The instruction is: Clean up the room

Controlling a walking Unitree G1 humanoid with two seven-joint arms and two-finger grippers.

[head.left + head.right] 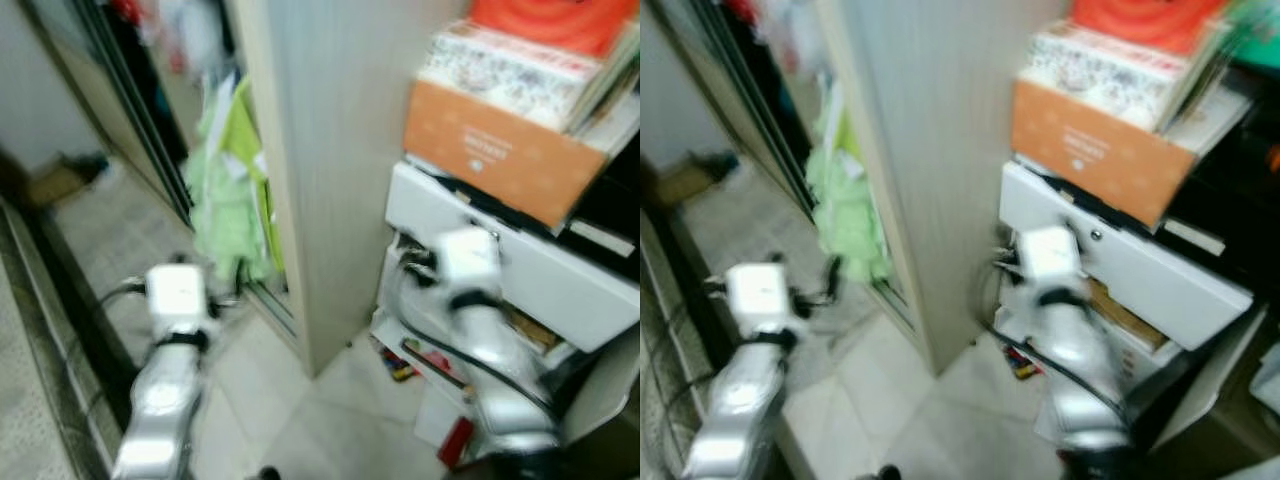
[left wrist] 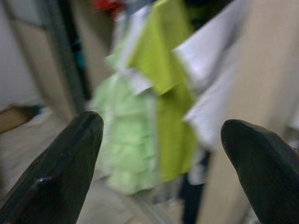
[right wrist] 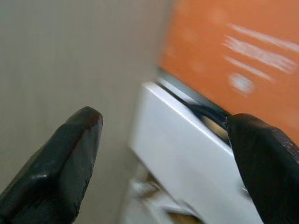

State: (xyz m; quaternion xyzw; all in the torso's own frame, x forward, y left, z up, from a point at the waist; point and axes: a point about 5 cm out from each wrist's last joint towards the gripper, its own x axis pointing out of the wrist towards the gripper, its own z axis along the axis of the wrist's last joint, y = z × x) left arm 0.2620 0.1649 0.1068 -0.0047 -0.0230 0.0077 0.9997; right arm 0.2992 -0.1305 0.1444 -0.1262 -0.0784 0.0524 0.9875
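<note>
Indoors, a pale tiled floor (image 1: 300, 400) runs beneath a tall beige wardrobe panel (image 1: 320, 150), with green clothes (image 1: 230, 190) hanging ahead of the left gripper (image 2: 161, 135), whose fingers stand wide apart and empty. Beyond the right gripper (image 3: 163, 135), likewise spread wide and empty, sit a white drawer unit (image 3: 187, 163) and an orange box (image 3: 233, 51). Head views alone show things (image 1: 510, 70) stacked on top of that box.

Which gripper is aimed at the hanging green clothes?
The left gripper: between its open fingers hang the light green clothes. The right gripper instead faces the white drawer unit under the orange box.
</note>
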